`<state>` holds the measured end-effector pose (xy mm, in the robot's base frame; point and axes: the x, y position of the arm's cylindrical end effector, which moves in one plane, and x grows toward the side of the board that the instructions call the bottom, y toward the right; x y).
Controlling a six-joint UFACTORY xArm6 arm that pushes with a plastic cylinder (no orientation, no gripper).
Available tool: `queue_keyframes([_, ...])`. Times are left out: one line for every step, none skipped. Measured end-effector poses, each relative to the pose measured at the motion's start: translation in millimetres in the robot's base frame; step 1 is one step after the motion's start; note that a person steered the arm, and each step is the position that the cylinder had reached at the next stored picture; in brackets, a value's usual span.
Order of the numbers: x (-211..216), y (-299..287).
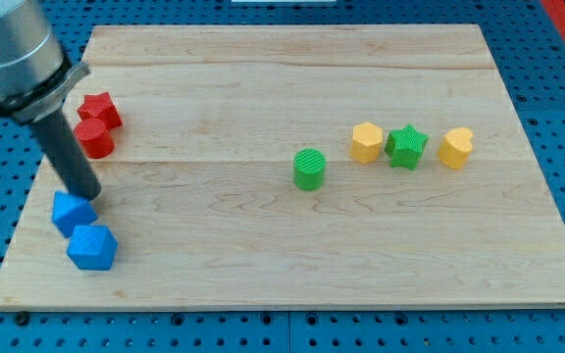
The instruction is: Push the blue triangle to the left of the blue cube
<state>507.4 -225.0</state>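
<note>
Two blue blocks lie near the board's left edge. The upper one [73, 212] is the blue triangle. The lower one [91, 247], just below and right of it and touching or nearly touching it, has an angular outline; I cannot tell its shape for sure. My tip [88, 196] comes down from the view's top left and rests at the upper right edge of the upper blue block. It is above the lower blue block.
Two red blocks [97, 124] sit together just above my tip, beside the rod. A green cylinder [309, 169] stands mid-board. A yellow block [366, 142], a green star [406, 147] and another yellow block [455, 148] form a row at the right. The wooden board's left edge [27, 221] is close to the blue blocks.
</note>
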Motion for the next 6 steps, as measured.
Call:
queue_keyframes([12,-3])
queue_keyframes([12,-3])
queue_keyframes([12,-3])
queue_keyframes([9,-4])
queue_keyframes([-6,-4])
queue_keyframes([-16,-4])
